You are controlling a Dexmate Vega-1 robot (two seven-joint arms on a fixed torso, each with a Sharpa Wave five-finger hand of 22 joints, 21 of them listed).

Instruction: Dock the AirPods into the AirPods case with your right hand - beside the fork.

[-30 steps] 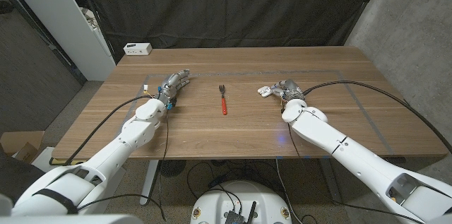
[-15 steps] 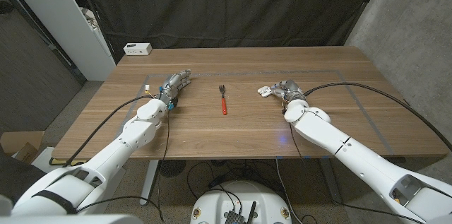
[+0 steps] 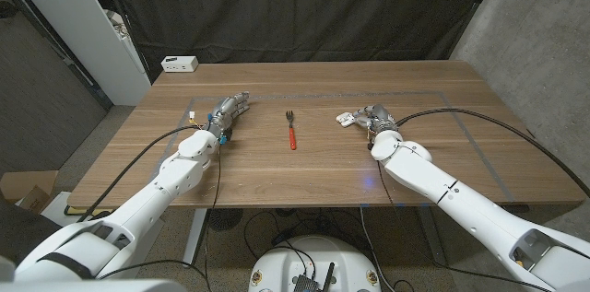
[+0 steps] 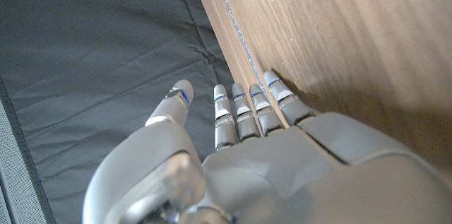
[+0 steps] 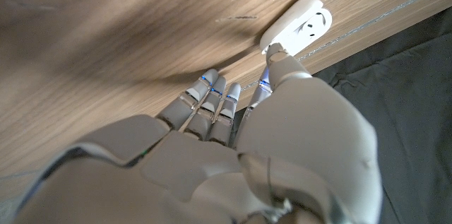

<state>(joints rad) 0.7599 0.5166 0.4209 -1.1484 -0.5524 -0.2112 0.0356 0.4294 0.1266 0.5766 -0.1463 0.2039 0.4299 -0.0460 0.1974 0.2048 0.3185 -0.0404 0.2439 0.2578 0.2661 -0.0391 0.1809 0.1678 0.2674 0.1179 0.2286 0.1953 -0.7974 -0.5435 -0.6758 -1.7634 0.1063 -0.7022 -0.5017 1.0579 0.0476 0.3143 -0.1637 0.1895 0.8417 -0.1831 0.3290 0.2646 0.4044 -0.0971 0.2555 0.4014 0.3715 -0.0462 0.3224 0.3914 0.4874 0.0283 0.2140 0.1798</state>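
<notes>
Right hand (image 3: 372,117) sits on the wooden tabletop (image 3: 323,168), well to the right of the red-handled metal fork (image 3: 291,130). Its fingers are held close together, extended; one fingertip (image 5: 274,55) touches the small white AirPods case (image 5: 300,22), lid open, sockets showing. In the head view the case (image 3: 346,119) lies just off the hand's fork side. Whether an earbud is pinched in the hand I cannot tell; none is plainly visible. Judgement: docking at contact stage, not confirmed seated; lid left open. Left hand (image 3: 227,110) is held just above the tabletop left of the fork, fingers straight and together, holding nothing. White box (image 3: 179,64) at far edge.
</notes>
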